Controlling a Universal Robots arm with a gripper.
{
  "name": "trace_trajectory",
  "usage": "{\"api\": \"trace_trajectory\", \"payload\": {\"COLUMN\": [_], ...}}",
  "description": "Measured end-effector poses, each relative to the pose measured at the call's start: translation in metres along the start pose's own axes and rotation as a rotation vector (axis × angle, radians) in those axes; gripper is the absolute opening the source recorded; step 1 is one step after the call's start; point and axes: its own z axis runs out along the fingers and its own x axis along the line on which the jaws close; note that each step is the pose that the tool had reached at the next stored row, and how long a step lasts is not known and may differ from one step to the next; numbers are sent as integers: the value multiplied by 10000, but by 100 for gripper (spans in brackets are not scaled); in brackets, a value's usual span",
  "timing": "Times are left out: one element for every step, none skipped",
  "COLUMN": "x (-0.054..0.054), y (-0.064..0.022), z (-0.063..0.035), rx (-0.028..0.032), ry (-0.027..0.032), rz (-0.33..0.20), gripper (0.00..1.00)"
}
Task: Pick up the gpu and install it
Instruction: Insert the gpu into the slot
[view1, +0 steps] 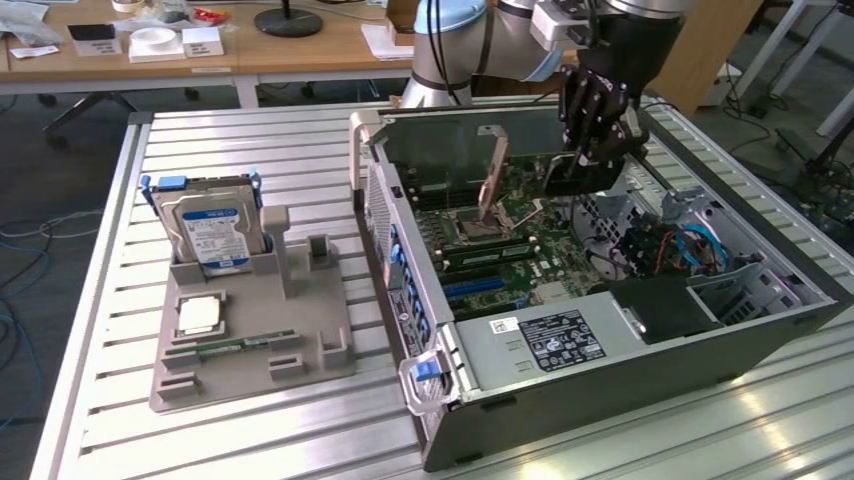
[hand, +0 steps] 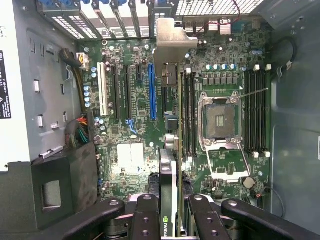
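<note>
Hand (view1: 589, 150) grips gpu (view1: 585, 178) edge-on above motherboard (hand: 131, 156) inside open case (view1: 607, 385).

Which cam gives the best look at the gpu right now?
Wrist view: the gpu sits edge-on in the shut gripper, its metal bracket hanging over the motherboard. Exterior view shows the gpu as a dark slab under the gripper, inside the open case.

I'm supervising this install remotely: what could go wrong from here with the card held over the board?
The gripper holds the gpu edge-on, seemingly beside the blue slot, not over it; lowering here could strike the memory slots. Its metal bracket might catch the case's rear wall.
</note>
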Motion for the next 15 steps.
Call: {"api": "trace_trajectory", "payload": {"x": [0, 0, 0, 0, 0, 0, 0, 0, 1, 1, 1, 1, 1, 1, 1], "y": [0, 0, 0, 0, 0, 0, 0, 0, 1, 1, 1, 1, 1, 1, 1], "z": [0, 0, 1, 1, 1, 3, 7, 10, 14, 17, 18, 18, 18, 19, 19], "rx": [-1, 0, 1, 1, 1, 1, 2, 1, 0, 1, 0, 0, 0, 1, 0], "ry": [1, 1, -1, -1, -1, -1, -4, -3, -2, -2, 0, 0, 1, -1, -1], "rz": [0, 0, 0, 0, 0, 0, 0, 0, 0, 0, 0, 0, 0, 0, 0], "gripper": [27, 27, 27, 27, 27, 27, 27, 27, 27, 27, 27, 27, 27, 27, 27]}}
